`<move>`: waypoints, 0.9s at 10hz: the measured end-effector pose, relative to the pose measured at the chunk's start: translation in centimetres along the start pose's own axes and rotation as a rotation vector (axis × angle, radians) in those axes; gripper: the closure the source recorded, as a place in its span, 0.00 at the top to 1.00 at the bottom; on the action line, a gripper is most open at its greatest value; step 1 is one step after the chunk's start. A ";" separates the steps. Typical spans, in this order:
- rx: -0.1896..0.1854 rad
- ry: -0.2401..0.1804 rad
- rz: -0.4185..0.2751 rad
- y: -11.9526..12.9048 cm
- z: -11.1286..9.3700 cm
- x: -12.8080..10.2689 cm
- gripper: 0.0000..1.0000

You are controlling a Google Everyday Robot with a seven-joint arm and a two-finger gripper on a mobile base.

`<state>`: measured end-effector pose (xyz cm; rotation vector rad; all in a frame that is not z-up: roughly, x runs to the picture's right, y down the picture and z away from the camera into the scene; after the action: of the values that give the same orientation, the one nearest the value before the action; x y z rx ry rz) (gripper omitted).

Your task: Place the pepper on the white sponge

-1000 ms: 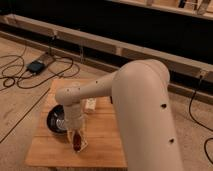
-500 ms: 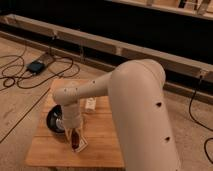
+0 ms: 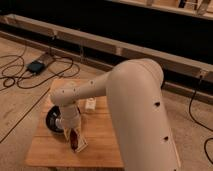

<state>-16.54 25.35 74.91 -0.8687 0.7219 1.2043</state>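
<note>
The gripper is pointing straight down over the front part of the wooden table, and it's pinching the pepper. You can see the little reddish-brown thing hanging upright between the pale fingers, tip down. Honestly can't tell if the tip is touching the wood or just hovering above it.

The white sponge isn't under it. It's sitting further back on the table, right beside the arm's forearm, so the pepper is nearer the front edge and clearly apart from the sponge, with bare wood in between.

Just to the left of the wrist there's a black bowl, partly hidden behind the arm, pretty close to the gripper.

The big cream arm fills most of the foreground. Out on the floor past the table there's a tangle of black cables and a small dark box.
</note>
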 end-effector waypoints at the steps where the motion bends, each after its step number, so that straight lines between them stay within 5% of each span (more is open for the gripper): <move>1: 0.003 -0.001 -0.004 0.0 0.1 0.0 0.00; 9: 0.025 0.040 0.023 -0.8 1.5 0.3 0.02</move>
<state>-15.63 26.65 75.55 -0.8680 0.7790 1.1990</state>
